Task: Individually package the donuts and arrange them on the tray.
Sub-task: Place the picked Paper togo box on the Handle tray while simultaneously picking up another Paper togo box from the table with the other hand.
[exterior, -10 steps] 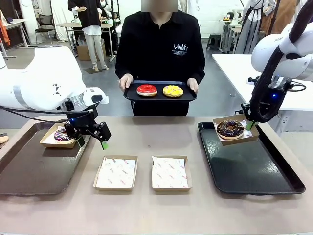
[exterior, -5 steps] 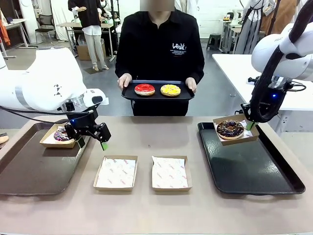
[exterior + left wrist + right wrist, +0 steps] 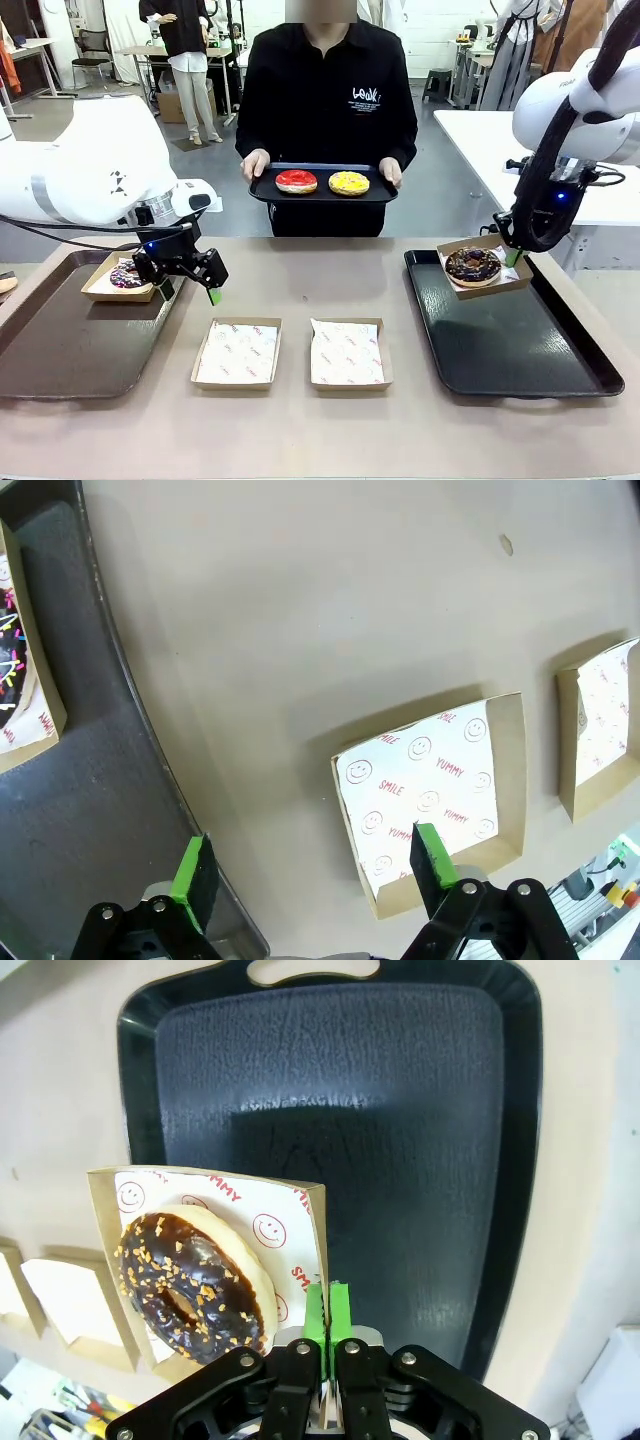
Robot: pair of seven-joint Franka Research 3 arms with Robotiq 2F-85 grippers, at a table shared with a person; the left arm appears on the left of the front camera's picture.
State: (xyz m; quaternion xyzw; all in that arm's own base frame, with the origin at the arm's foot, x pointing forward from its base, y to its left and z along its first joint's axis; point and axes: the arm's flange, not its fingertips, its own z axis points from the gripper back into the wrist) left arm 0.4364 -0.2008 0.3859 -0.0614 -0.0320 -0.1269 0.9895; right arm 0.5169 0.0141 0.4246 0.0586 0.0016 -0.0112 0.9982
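**Front view.** Beige table (image 3: 300, 270) in a workshop room. A person (image 3: 330, 100) is standing at the far side, holding a small black tray (image 3: 322, 199) with the red-glazed donut (image 3: 296, 181) and the yellow-glazed donut (image 3: 349, 183) side by side on it.
- The left gripper (image 3: 190, 292) is hanging with jaws spread wide, gripping nothing, over the inner rim of the brown tray (image 3: 60, 350).
- Just beside it, the left carton (image 3: 100, 292) is sitting on that tray and carrying the purple sprinkled donut (image 3: 125, 274).
- The right gripper (image 3: 512, 256) is pinching the far right wall of the right carton (image 3: 490, 290), jaws pressed together on the card. The chocolate donut (image 3: 472, 265) is lying inside.
- That carton is hanging over the far left corner of the large black tray (image 3: 520, 350). Its underside is not touching.
- Two empty cartons (image 3: 236, 353) are lying side by side on the table between the trays.

**Left wrist view.** You are looking down between wide-open pads on the left gripper (image 3: 312, 855), with nothing between them. One empty carton (image 3: 430, 790) is lying below, its liner printed with smileys. The brown tray (image 3: 90, 780) is curving past on one side, and the purple sprinkled donut (image 3: 8, 660) is showing at the picture's edge.

**Right wrist view.** The green pads of the right gripper (image 3: 327, 1300) are squeezing the carton wall (image 3: 316, 1230). The chocolate donut (image 3: 190, 1280) is resting inside the carton, beside the jaws and untouched by them. The large black tray (image 3: 380, 1110) is lying beyond.
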